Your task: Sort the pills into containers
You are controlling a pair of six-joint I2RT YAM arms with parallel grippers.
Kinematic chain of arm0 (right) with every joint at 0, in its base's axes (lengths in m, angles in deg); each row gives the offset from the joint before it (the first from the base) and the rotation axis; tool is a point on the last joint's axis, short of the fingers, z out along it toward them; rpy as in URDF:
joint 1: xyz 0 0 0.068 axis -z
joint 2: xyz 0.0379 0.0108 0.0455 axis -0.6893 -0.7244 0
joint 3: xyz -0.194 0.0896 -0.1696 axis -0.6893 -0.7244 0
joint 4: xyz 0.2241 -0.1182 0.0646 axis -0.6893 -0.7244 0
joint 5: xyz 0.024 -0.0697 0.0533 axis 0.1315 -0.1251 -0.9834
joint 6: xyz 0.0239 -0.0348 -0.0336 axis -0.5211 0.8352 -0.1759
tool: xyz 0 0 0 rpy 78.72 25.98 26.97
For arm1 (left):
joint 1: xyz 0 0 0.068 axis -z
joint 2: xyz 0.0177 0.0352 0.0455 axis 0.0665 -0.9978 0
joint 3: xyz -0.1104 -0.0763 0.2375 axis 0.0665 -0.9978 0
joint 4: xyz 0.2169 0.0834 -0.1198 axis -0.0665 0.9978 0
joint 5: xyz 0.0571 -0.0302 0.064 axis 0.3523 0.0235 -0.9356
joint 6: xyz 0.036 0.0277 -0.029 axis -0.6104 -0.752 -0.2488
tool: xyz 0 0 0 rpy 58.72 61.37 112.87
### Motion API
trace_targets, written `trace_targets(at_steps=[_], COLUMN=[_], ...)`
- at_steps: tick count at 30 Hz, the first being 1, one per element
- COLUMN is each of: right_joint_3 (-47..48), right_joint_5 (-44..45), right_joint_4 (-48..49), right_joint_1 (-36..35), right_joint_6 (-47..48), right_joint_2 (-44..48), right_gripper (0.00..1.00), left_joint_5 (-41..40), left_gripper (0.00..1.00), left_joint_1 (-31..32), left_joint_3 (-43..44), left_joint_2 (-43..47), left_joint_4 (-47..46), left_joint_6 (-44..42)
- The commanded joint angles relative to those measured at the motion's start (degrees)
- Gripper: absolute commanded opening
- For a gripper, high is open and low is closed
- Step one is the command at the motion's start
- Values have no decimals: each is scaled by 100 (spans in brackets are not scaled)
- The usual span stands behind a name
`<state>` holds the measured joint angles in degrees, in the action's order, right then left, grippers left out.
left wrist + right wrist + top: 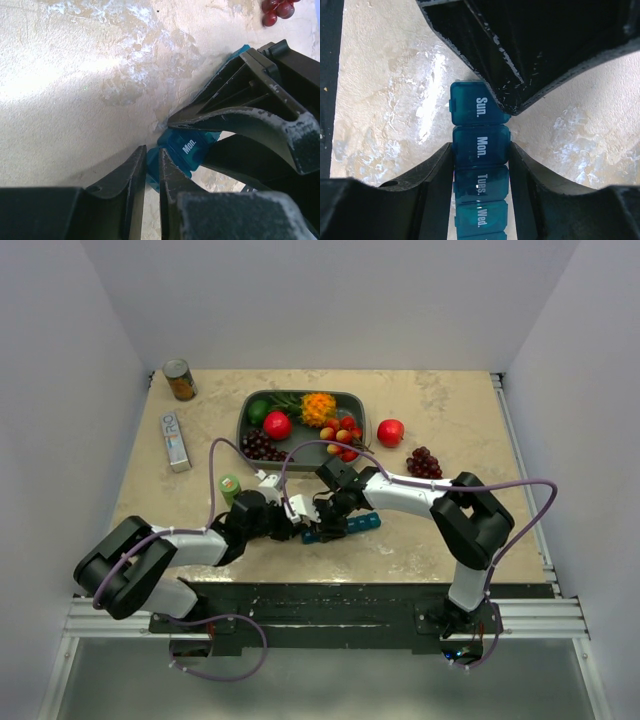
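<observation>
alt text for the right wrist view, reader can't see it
A teal pill strip, lids reading Sun., Mon., Tues., Wed., lies on a beige table. The right gripper clamps the Mon. cell; the left gripper covers the Sun. corner.

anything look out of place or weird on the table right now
A red apple and a bunch of dark grapes lie loose on the table, right of the grey fruit tray rather than in it. No pills show anywhere, and the teal pill organizer lids in view are shut.
</observation>
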<state>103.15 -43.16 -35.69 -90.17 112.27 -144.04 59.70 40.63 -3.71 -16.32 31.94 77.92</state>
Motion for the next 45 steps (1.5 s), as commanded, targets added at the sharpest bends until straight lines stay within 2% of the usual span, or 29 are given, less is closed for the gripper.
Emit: trace_targets(at_steps=[1,10,23,31,37,41,45], right_joint_3=[96,439,299,220,167,149,141], right_joint_5=[477,177,388,441,502,502,467], right_joint_4=[680,372,600,627,618,618,574], right_joint_1=[80,343,466,449,458,466,466], right_joint_6=[-382,-734,-805,-717,-620,-576,-506], right_joint_2=[80,-157,-105,-52,18,106,229], right_gripper=[11,13,14,17,28,43,51], left_joint_5=[459,213,90,-173,-147,-77,-16], left_gripper=[18,18,19,27,33,40,48], left_joint_1=[185,361,511,511,511,511,511], left_joint_3=[-275,-328,-82,252,296,305,349], left_joint_2=[-59,-68,108,380,556,951,1469], left_joint_4=[229,545,861,1336,1389,1476,1644], left_joint_6=[76,-64,-196,-223,-205,-231,-293])
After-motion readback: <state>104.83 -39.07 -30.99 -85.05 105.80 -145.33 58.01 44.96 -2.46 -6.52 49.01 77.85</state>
